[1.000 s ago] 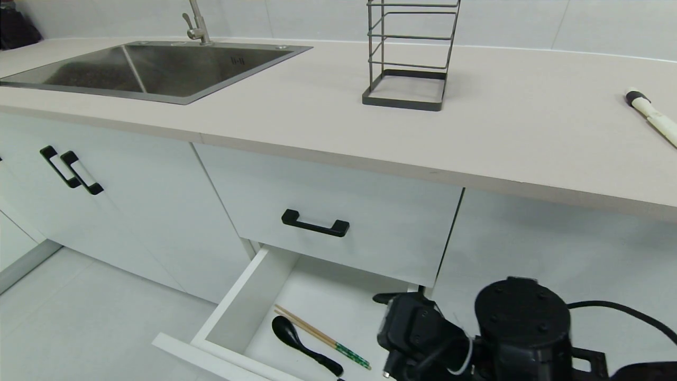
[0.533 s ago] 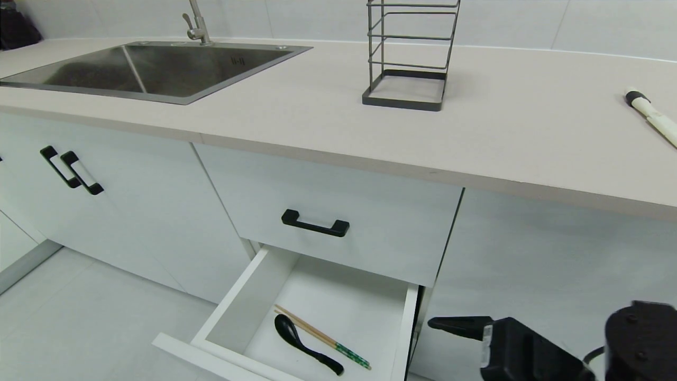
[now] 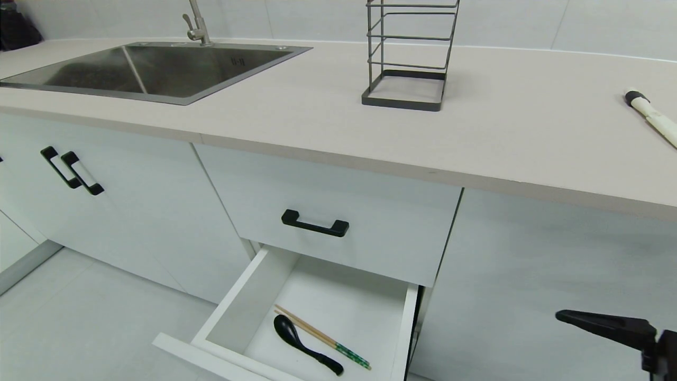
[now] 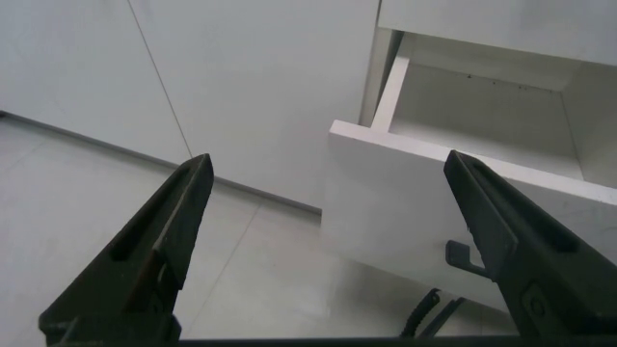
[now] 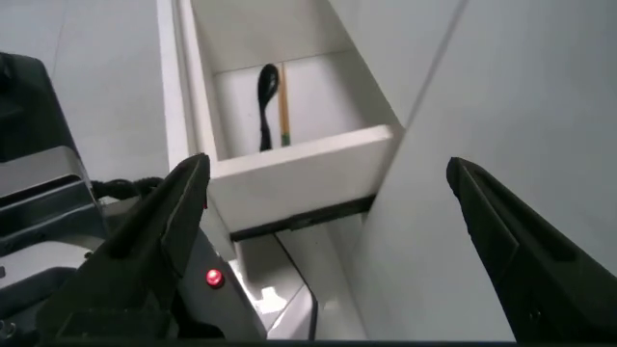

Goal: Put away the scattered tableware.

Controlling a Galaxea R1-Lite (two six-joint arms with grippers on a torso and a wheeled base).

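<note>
Lower drawer (image 3: 240, 312) pulled out, under the shut upper drawer (image 3: 370, 211) w/ black handle (image 3: 314, 223).

Contents: black spoon (image 3: 307, 344) + pair of wooden chopsticks (image 3: 322, 337), green-patterned tips. Both lie flat on the drawer floor, toward its front, side by side and roughly parallel. The chopsticks are on the spoon's right. Touching or a hair apart: can't tell. Spoon bowl points to the drawer's left side, handle to the right. From the R wrist cam, same pair seen lengthwise: spoon (image 5: 265, 101), chopsticks (image 5: 284, 106).

R hand (image 5: 326, 169): spread wide, nothing between the fingers. It is off to the right of the open drawer, in front of the plain cabinet door (image 3: 529, 275); one black finger (image 3: 603, 321) shows low right in the head cam.

L hand (image 4: 327, 159): also spread wide, empty. It is low, outside the drawer's left front corner, w/ floor (image 4: 145, 222) below it.

Desk (image 3: 317, 121) top: cream-handled utensil (image 3: 651, 115) w/ black band lies at the far right, well apart from the drawer. Dark wire rack (image 3: 410, 58) stands mid-desk. Steel sink (image 3: 153, 69) + tap (image 3: 197, 24) to the left.
</note>
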